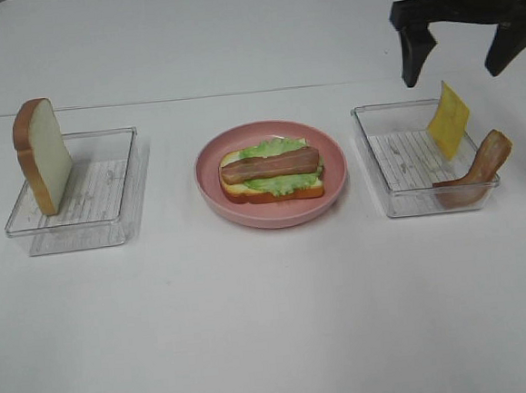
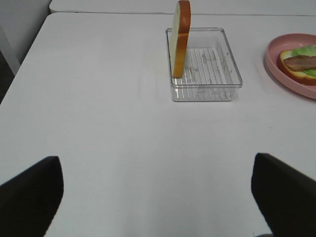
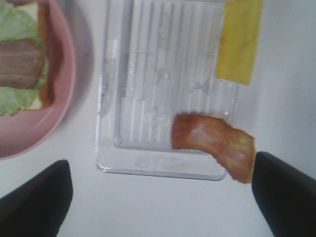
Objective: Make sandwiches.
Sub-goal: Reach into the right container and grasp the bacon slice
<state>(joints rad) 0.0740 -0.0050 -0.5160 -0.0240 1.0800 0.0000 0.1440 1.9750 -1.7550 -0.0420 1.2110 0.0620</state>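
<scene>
**Half-built sandwich on plate; both claws spread**

Sandwich [image 1: 271,165]: lies flat on the pink plate [image 1: 274,219], mid-table, between the two clear trays. Bottom bread slice, lettuce over it, one bacon strip on top. Long axis runs left to right in the high view, and the bacon lies along that axis.

Left tray [image 1: 107,186]: second bread slice [image 1: 43,156] stands on edge against the tray's outer wall. Rounded crust end points up; its broad white face turns toward the plate.

Right tray [image 1: 402,163]: cheese square [image 1: 448,120] leans tilted at the far outer corner. Spare bacon strip [image 1: 480,172] has one end on the tray floor, the other rising over the outer wall, pointing up and away from the plate.

Right claw [image 1: 460,58]: hangs above the far side of the right tray, fingers spread wide, touching nothing.

Left claw [image 2: 158,197]: seen only from its wrist camera, fingers wide apart over bare table [image 2: 113,123], well short of the left tray.
</scene>
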